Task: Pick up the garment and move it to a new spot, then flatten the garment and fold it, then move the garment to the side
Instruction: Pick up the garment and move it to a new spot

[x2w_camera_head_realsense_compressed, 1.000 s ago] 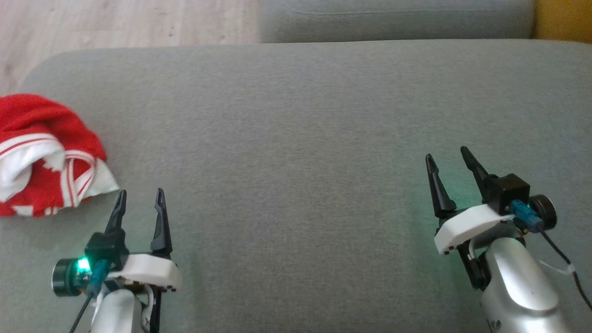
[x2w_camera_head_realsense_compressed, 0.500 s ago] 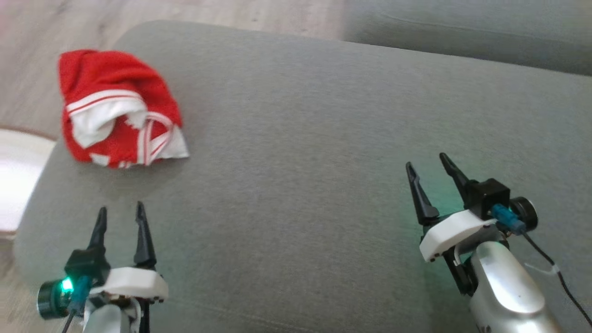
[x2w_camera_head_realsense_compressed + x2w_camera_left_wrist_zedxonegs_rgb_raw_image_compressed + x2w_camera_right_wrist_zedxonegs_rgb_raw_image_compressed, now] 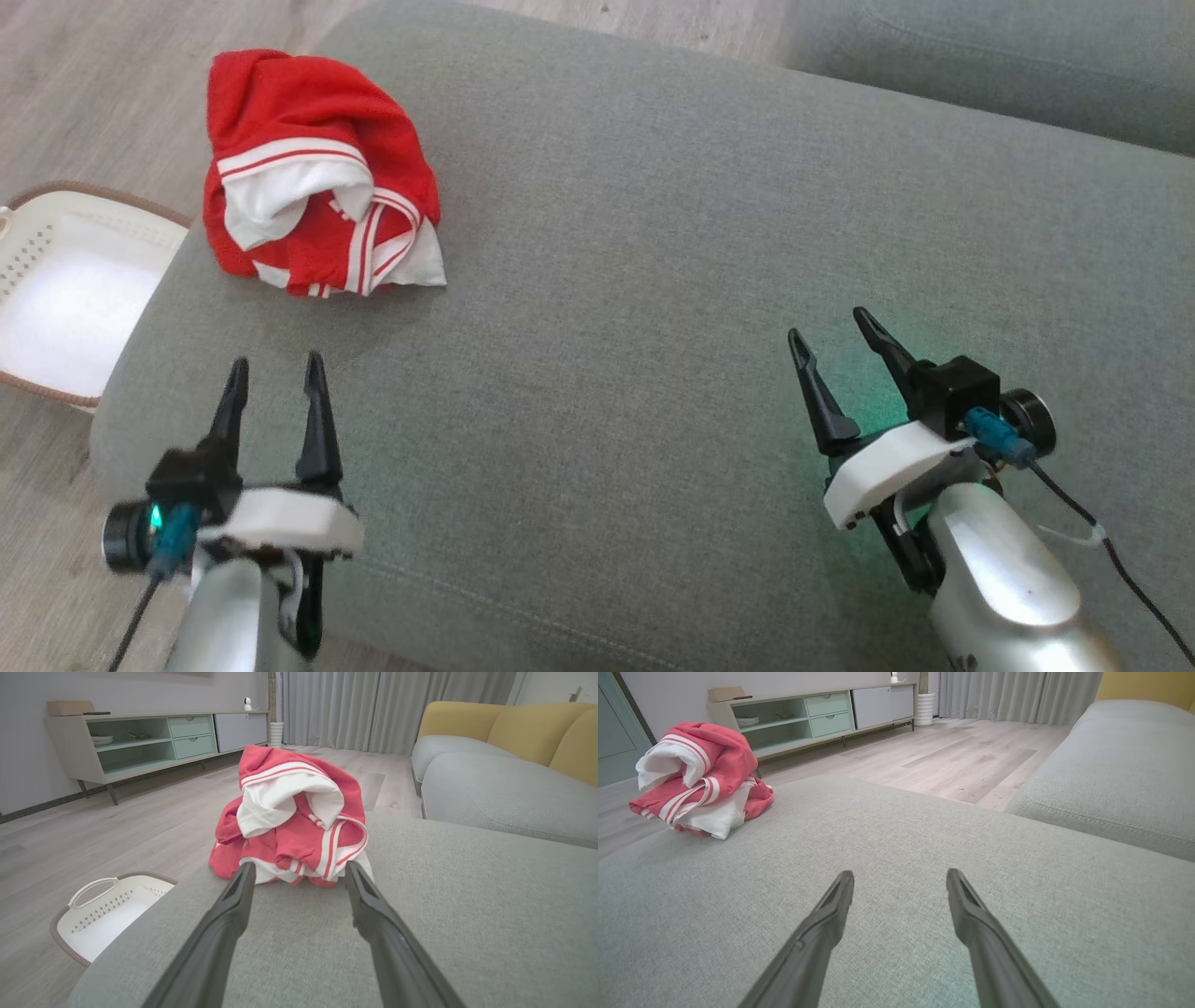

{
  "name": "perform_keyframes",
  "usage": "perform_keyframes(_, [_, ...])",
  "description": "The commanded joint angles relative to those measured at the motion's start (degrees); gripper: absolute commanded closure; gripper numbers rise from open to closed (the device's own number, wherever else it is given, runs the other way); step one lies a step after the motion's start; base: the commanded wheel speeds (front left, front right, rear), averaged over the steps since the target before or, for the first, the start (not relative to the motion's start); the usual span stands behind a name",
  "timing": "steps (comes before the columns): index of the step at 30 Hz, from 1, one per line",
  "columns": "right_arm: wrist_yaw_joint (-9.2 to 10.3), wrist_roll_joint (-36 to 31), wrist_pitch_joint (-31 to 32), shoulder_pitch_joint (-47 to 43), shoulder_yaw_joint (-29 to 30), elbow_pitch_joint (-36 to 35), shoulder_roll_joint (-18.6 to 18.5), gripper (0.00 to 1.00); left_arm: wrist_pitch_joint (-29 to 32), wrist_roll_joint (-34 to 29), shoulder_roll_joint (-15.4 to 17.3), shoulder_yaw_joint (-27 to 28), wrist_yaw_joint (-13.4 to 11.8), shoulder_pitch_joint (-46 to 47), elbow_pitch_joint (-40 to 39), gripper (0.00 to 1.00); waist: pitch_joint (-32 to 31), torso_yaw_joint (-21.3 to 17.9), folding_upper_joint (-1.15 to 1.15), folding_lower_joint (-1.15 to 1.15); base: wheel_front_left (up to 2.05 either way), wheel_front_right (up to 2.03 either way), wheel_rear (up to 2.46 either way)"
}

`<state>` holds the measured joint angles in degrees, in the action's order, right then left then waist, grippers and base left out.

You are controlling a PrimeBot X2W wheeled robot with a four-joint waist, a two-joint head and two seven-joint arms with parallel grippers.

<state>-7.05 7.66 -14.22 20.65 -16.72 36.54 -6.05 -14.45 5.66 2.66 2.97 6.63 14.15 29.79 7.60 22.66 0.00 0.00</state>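
Grey fabric cushion (image 3: 653, 233) bears garment (image 3: 317, 177) nr wood floor (image 3: 93, 93) w/ white basket (image 3: 37, 247); left claw (image 3: 277, 359), right claw (image 3: 826, 323) spread wide, empty.

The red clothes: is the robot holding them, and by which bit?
Nothing is held. Both the left tool and right tool are open and empty; the garment lies crumpled on the sofa cushion.

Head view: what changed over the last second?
The camera swung toward the robot's left. That puts the garment further right and higher in the picture and brings a white basket into view. The garment itself shows no move on the grey cushion. Nothing was taken or let go. The left gripper and right gripper stayed open and empty.
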Motion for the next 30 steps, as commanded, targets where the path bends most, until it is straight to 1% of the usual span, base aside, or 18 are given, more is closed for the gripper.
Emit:
perform_keyframes(1, [-0.44, 0.5, -0.8, 1.8, -1.6, -1.2, 0.1, 0.0, -0.5, 0.5, 0.7, 1.4, 0.2, 3.4, -1.0, 0.0, 0.5, -0.4, 0.0, 0.0, 0.0, 0.0, 0.0])
perform_keyframes(5, [-0.44, 0.8, -0.8, 2.4, -2.4, -1.3, -0.5, 0.0, -0.5, 1.2, 1.6, 2.3, 0.4, 7.9, 1.1, 0.0, 1.7, -1.6, 0.0, 0.0, 0.0, 0.0, 0.0])
perform_keyframes(8, [-0.44, 1.0, -0.8, 3.1, -3.0, -1.9, -0.8, 0.0, -0.5, 1.6, 3.4, 3.0, 0.5, 12.7, 4.2, 0.0, 2.9, -2.9, 0.0, 0.0, 0.0, 0.0, 0.0])
perform_keyframes(11, [-0.44, 1.1, -0.8, 4.0, -3.6, -2.7, -1.2, 0.0, -0.5, 1.0, 5.8, 2.8, 0.6, 17.6, 8.2, 0.0, 4.4, -4.4, 0.0, 0.0, 0.0, 0.0, 0.0])
perform_keyframes(15, [-0.44, 1.3, -0.8, 5.1, -4.3, -3.9, -1.9, 0.0, -0.5, 0.8, 8.6, 2.2, 0.7, 23.9, 15.5, 0.0, 6.8, -6.3, 0.0, 0.0, 0.0, 0.0, 0.0])
perform_keyframes(26, [-0.44, 1.4, -0.8, 7.2, -5.0, -6.1, -3.7, 0.0, -0.3, 1.6, 12.9, 0.0, 0.8, 35.2, 30.1, 0.0, 12.2, -9.3, 0.0, 0.0, 0.0, 0.0, 0.0])
perform_keyframes(27, [-0.44, 1.5, -0.8, 7.3, -4.9, -6.2, -3.7, 0.0, -0.1, 1.5, 13.2, -0.1, 0.6, 35.8, 31.4, 0.0, 12.6, -9.5, 0.0, 0.0, 0.0, 0.0, 0.0])
perform_keyframes(30, [-0.44, 1.5, -0.8, 7.6, -4.7, -6.3, -3.8, 0.0, 0.2, 0.9, 14.3, -0.5, -1.2, 37.5, 34.7, 0.0, 13.5, -10.1, 0.0, 0.0, 0.0, 0.0, 0.0])
